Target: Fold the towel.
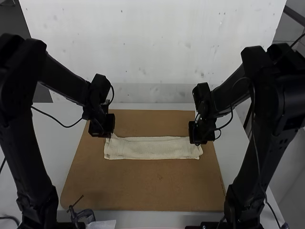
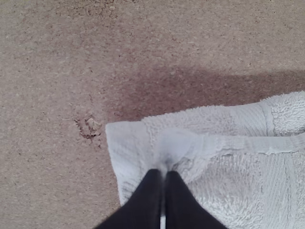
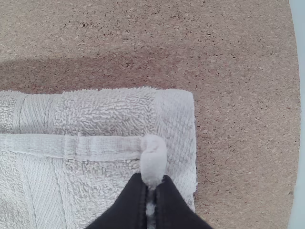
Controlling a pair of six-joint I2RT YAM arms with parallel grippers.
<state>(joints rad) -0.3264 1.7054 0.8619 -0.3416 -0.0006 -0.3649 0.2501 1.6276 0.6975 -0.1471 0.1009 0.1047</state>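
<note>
You are holding a bit of the towel (image 1: 155, 149) with each claw: your left gripper (image 1: 109, 132) is pinching the upper layer near its far left corner, its black fingers (image 2: 143, 198) closing on the cloth, and your right gripper (image 1: 198, 137) is nipping that layer's far right corner, the hem puckering up between its tips. The towel is lying folded into a long, narrow strip, running side to side between your two grippers. The upper layer's hem is running a little short of the lower layer's far edge, leaving a band of terry showing. Beneath, the brown cork board (image 1: 143, 191) is carrying it all, with a shadow falling just beyond the towel's far edge. The board is resting on the white table (image 1: 52, 129), and a dark clamp-like tool (image 1: 82, 215) is sitting by its near left corner.
</note>
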